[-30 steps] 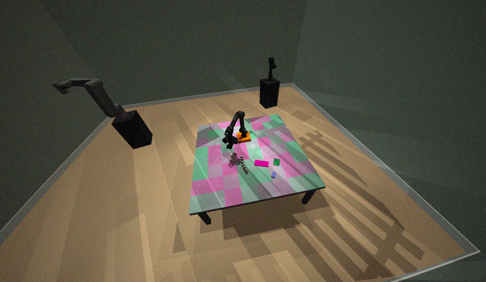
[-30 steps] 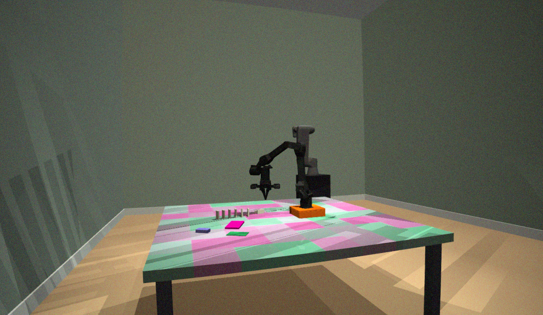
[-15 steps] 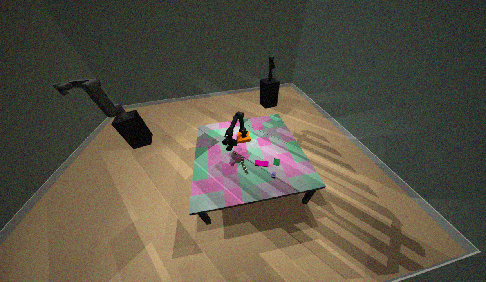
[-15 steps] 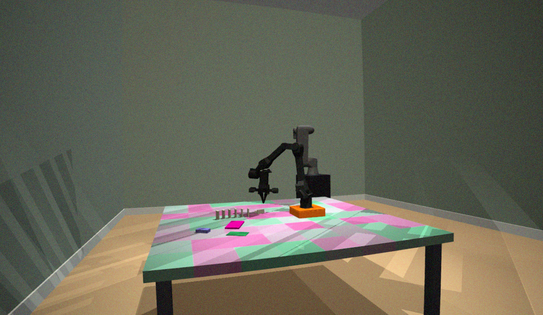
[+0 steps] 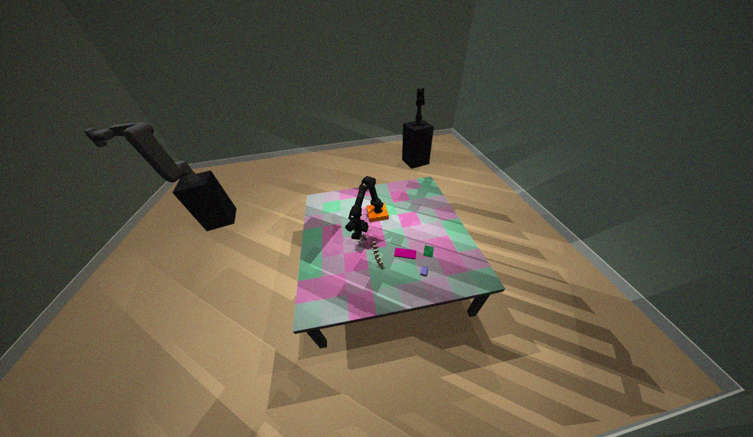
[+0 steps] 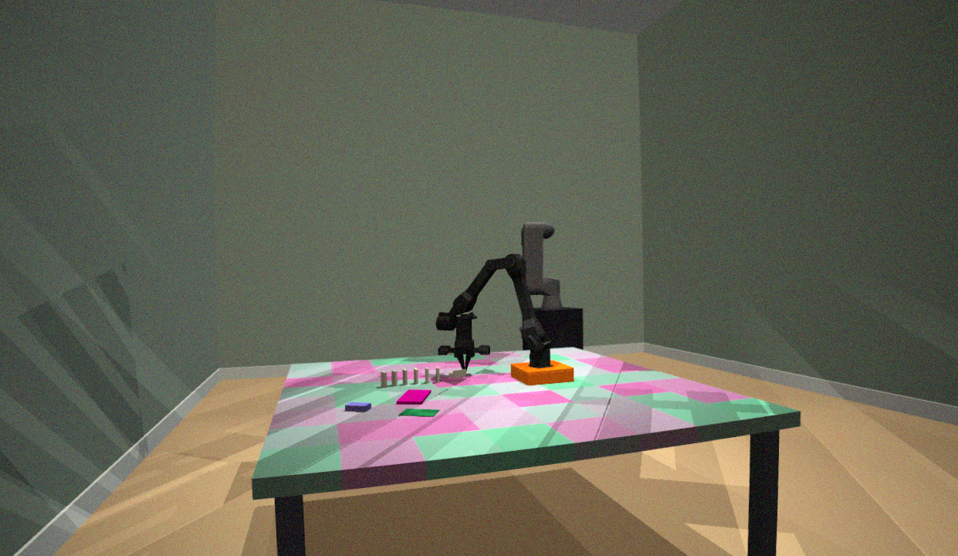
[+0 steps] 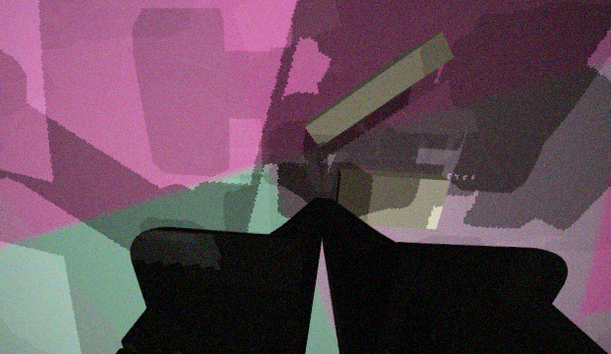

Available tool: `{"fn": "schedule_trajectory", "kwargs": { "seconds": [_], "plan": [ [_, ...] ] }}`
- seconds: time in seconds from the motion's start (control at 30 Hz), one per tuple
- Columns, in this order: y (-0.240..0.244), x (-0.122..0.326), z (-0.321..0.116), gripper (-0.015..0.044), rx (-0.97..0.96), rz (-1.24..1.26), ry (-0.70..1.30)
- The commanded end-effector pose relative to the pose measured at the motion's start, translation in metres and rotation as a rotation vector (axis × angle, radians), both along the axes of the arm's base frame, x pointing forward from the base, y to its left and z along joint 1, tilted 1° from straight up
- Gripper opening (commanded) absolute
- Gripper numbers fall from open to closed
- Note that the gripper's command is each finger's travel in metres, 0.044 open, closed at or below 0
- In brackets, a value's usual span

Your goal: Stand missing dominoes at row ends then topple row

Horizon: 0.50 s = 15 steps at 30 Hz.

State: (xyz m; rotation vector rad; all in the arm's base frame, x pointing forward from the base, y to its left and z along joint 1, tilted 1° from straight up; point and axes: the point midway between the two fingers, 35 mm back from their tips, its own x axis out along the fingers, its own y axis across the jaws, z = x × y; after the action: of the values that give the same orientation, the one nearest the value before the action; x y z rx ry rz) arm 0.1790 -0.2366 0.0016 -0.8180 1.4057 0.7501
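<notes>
Several pale dominoes [image 5: 380, 264] [image 6: 404, 377] stand upright in a slightly curved row. Two loose dominoes lie on the table between the row and the arm's base. In the wrist view one loose domino [image 7: 379, 90] lies slantwise on a narrow side, and the other loose domino [image 7: 408, 197] lies flat just right of my fingertips. My gripper [image 6: 465, 371] [image 7: 322, 206] is shut and empty, pointing down low over the table beside the loose dominoes. Whether it touches the flat one I cannot tell.
A magenta slab [image 5: 405, 253] [image 6: 413, 397], a green flat piece [image 5: 428, 250] [image 6: 419, 412] and a small blue block [image 5: 423, 271] [image 6: 358, 406] lie to one side of the row. The arm stands on an orange base [image 5: 377, 215] [image 6: 542, 374]. Other arms on black pedestals stand off the table.
</notes>
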Motion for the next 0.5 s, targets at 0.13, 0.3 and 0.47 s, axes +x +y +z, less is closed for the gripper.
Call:
{"fn": "schedule_trajectory", "kwargs": {
  "seconds": [0.13,0.3,0.47],
  "plan": [
    [-0.007,0.012,0.0,0.0,0.002,-0.002,-0.003],
    [-0.012,0.019,0.0,0.0,0.002,-0.002,-0.003],
    [-0.014,0.02,0.003,0.0,-0.004,0.0,-0.005]
  ]
}}
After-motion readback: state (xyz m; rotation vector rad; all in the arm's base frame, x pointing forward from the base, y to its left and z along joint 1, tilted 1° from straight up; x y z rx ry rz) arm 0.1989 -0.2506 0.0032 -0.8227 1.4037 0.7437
